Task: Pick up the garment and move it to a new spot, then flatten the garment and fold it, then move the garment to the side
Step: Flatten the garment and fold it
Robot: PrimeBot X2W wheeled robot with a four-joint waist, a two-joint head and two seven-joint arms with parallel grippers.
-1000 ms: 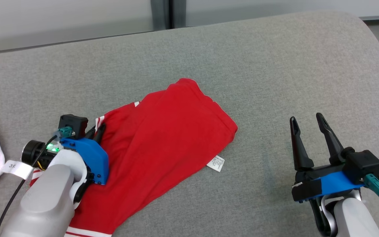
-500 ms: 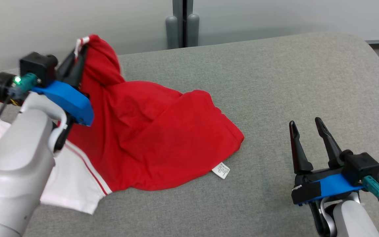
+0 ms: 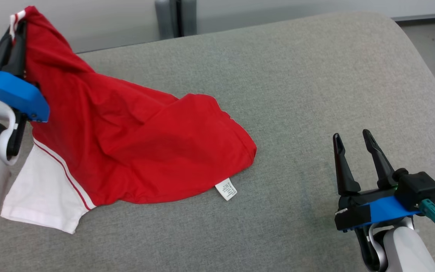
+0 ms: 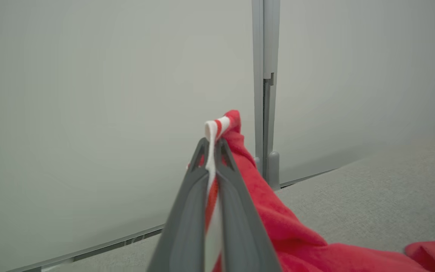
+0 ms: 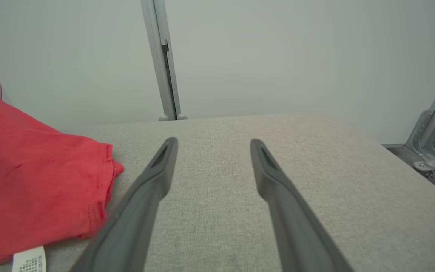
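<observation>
1. Grip: the left pincer is clamped shut on the striped red-and-white trim of the shirt, held up above the far left corner of the surface. The rest of the shirt drapes down across the left half, with the white sleeve by the near left edge.
2. The right pincer is wide open and holds nothing. It sits near the near right corner, well apart from the shirt.
3. Risk: only a thin strip of trim sits between the fingertips. Drag from the trailing cloth on the woven surface could pull it free.
4. Risk: a lift from one point lets the body bunch and twist. It may land creased and be harder to flatten.
5. Risk: if carried further left, the sleeve could slide off the left edge.
6. The label shows at the hem. I cannot tell whether the shirt is inside out.
</observation>
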